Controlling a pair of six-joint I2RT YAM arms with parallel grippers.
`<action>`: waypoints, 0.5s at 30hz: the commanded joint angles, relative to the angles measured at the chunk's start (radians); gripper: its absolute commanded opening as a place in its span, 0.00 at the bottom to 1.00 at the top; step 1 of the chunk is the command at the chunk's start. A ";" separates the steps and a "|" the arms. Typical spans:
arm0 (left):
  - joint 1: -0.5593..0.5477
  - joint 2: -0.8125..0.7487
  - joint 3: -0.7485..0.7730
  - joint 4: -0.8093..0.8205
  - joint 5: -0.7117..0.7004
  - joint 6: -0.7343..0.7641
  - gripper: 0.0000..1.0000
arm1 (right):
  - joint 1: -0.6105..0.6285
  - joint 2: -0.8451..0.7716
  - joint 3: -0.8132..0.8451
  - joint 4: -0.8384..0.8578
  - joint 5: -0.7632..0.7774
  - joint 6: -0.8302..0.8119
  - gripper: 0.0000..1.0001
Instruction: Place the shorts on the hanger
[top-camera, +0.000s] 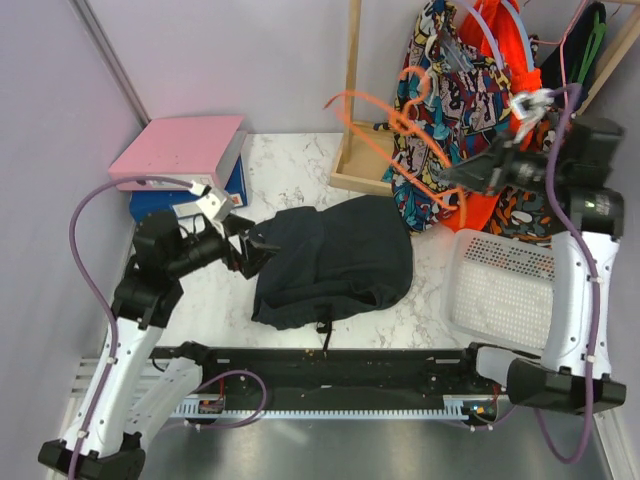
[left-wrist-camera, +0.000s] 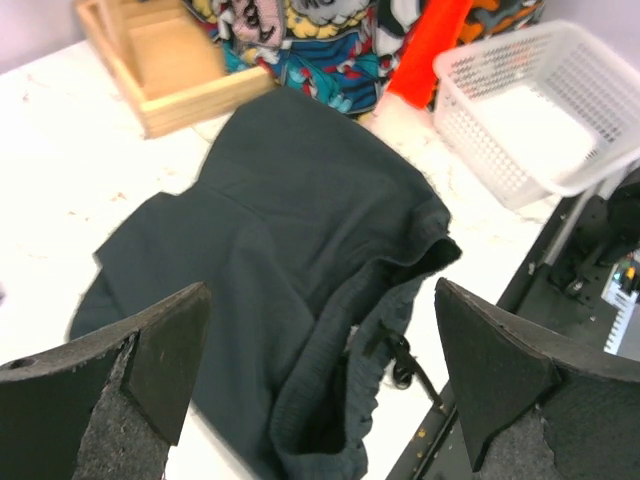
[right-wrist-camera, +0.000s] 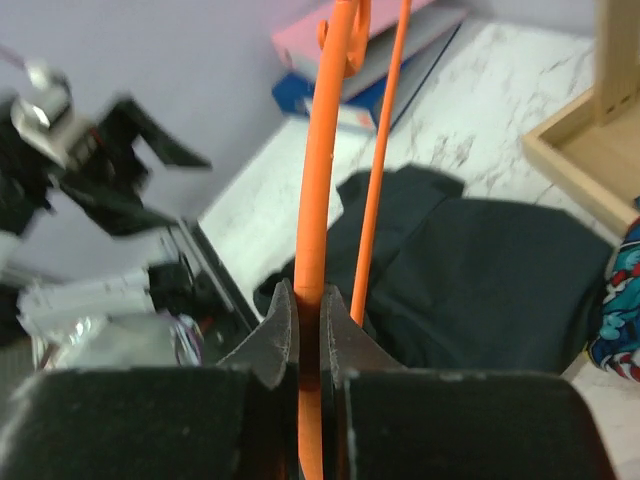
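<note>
Your right gripper (right-wrist-camera: 308, 305) pinches the hanger (right-wrist-camera: 322, 150) aloft; your left gripper (top-camera: 252, 250) gapes wide beside the shorts (top-camera: 340, 260) (lying crumpled on the table (top-camera: 300, 170)). Nothing is hung yet; draping them remains.

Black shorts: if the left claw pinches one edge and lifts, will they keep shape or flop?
Probably flop: the shorts lie crumpled in soft folds. Likely light, since the fabric looks thin. The loose drawstring may dangle and snag.
</note>
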 joint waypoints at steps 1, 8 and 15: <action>0.067 0.134 0.190 -0.180 0.114 0.151 1.00 | 0.302 0.024 -0.005 -0.184 0.176 -0.276 0.00; 0.226 0.287 0.324 -0.341 0.197 0.477 0.98 | 0.482 0.088 -0.061 -0.375 0.253 -0.628 0.00; 0.365 0.381 0.315 -0.631 0.488 1.039 0.94 | 0.517 0.102 -0.075 -0.549 0.224 -0.957 0.00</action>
